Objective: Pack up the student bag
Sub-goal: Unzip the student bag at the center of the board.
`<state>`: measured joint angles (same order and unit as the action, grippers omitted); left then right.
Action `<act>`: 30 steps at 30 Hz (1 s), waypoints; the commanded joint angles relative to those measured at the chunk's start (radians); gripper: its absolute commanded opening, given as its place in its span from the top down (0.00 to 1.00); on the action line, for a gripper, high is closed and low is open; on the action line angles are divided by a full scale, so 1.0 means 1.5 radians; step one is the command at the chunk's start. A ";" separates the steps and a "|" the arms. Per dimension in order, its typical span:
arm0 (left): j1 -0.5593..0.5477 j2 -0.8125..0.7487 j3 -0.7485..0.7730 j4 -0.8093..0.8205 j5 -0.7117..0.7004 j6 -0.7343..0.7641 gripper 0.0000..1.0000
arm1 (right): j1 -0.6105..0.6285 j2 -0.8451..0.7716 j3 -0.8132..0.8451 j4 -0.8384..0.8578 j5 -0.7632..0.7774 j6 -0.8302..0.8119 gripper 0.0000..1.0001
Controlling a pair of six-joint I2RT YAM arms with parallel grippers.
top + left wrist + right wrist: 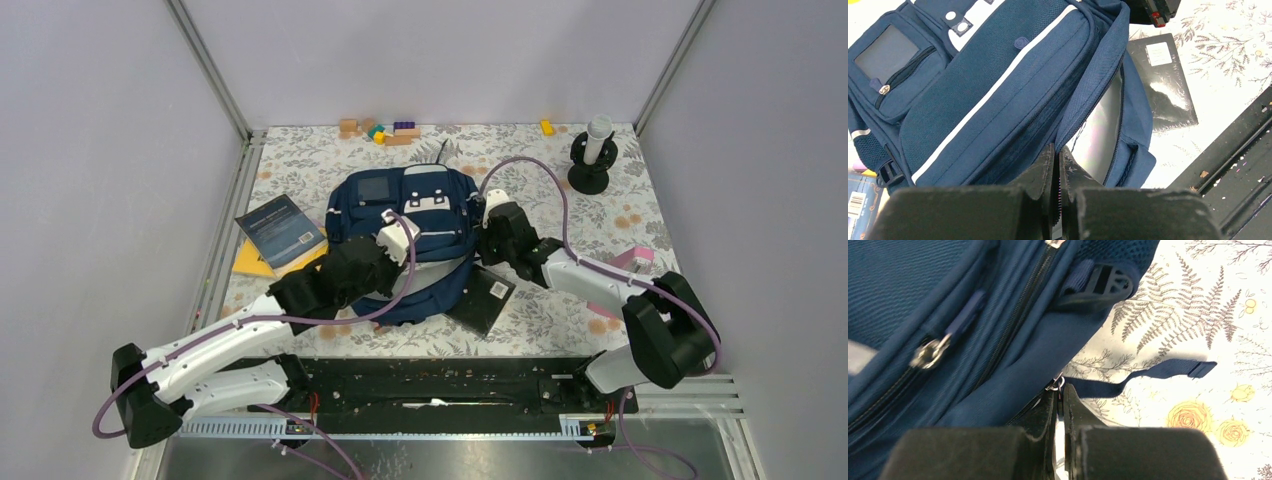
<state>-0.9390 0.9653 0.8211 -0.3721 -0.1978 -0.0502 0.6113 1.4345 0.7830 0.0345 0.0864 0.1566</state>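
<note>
The student bag point(420, 215), navy blue with a light stripe, lies flat in the middle of the table. Its main compartment gapes open in the left wrist view, showing a shiny silver inside point(1100, 130). My left gripper point(1057, 150) is shut, pinching the fabric edge of that opening, and it sits on top of the bag point(998, 85). My right gripper point(1060, 390) is at the bag's right side, shut on a small metal zipper pull point(1055, 383) at the zip's end. A loose navy strap point(1158, 371) trails over the cloth beside it.
A black notebook point(487, 297) lies against the bag's near right corner. A blue book point(282, 230) on a yellow one point(250, 262) lies left of the bag. Coloured blocks point(385, 130) sit at the back, a black stand with a white tube point(592, 155) at back right.
</note>
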 commanded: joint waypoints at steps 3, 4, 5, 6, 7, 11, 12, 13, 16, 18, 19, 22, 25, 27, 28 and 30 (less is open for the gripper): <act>0.002 -0.034 0.060 0.006 -0.053 -0.013 1.00 | -0.039 0.057 0.065 0.010 0.007 -0.027 1.00; 0.003 -0.034 0.060 0.004 -0.053 -0.014 1.00 | -0.043 0.066 0.071 0.011 0.004 -0.027 1.00; 0.005 -0.033 0.062 0.004 -0.053 -0.015 1.00 | -0.047 0.072 0.077 0.011 0.001 -0.028 1.00; 0.006 -0.032 0.063 0.004 -0.053 -0.016 1.00 | -0.049 0.073 0.081 0.012 0.001 -0.028 1.00; 0.008 -0.031 0.062 0.004 -0.053 -0.017 1.00 | -0.051 0.073 0.081 0.011 0.000 -0.027 1.00; 0.018 -0.019 0.059 0.008 -0.047 -0.023 1.00 | -0.062 0.053 0.071 0.010 0.002 -0.021 1.00; 0.022 -0.015 0.058 0.011 -0.045 -0.024 1.00 | -0.065 0.042 0.065 0.010 0.002 -0.021 1.00; 0.025 -0.010 0.059 0.014 -0.044 -0.025 1.00 | -0.067 0.031 0.060 0.010 0.001 -0.022 1.00; 0.029 0.010 0.071 0.023 -0.043 -0.018 1.00 | -0.068 0.001 0.049 -0.009 0.002 -0.026 0.57; 0.030 0.023 0.086 0.023 -0.041 -0.014 1.00 | -0.068 -0.024 0.041 -0.037 0.009 -0.025 0.22; 0.030 0.030 0.095 0.022 -0.039 -0.013 1.00 | -0.068 -0.040 0.035 -0.050 0.010 -0.024 0.16; 0.036 0.056 0.128 -0.011 -0.037 -0.012 1.00 | -0.069 -0.091 0.018 -0.096 0.014 -0.016 0.06; 0.050 0.081 0.168 -0.063 -0.038 -0.013 1.00 | -0.075 -0.142 -0.005 -0.139 0.028 0.005 0.00; 0.065 0.091 0.189 -0.093 -0.038 -0.014 1.00 | -0.088 -0.170 -0.020 -0.167 0.027 0.024 0.00; 0.070 0.093 0.197 -0.104 -0.037 -0.013 1.00 | -0.097 -0.179 -0.027 -0.182 0.018 0.037 0.00; 0.082 0.094 0.208 -0.117 -0.030 -0.007 1.00 | -0.115 -0.191 -0.040 -0.205 -0.005 0.057 0.00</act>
<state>-0.8558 1.1126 1.0428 -0.5285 -0.2195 -0.0719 0.4850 1.1893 0.7601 -0.1589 0.0937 0.1719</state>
